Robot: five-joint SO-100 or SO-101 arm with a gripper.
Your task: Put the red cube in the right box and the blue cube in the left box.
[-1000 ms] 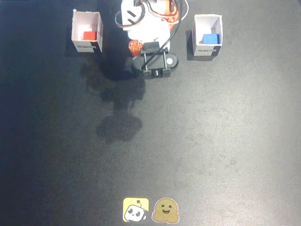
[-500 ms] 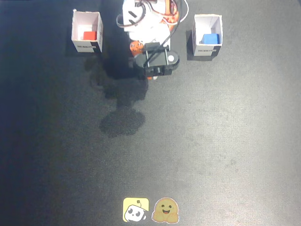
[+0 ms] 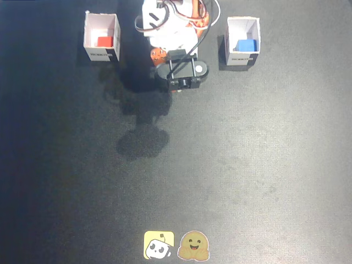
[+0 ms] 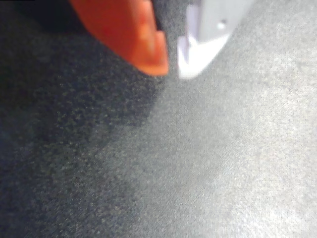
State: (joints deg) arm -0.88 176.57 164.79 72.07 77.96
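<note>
Since a second ago the arm's head has stayed almost still in the fixed view. Its fingers [image 4: 171, 62] sit pressed together, empty, above bare table [image 3: 247, 165]. Red cube [image 3: 103, 41] rests in the upper-left box [image 3: 102, 52], blue cube [image 3: 245, 44] in the upper-right box [image 3: 242, 56]; best simply park, clear of both.

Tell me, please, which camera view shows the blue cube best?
The fixed view: the blue cube is visible there from above inside the white box on the picture's right. The wrist view shows only the gripper tips and mat, no cube.
</note>
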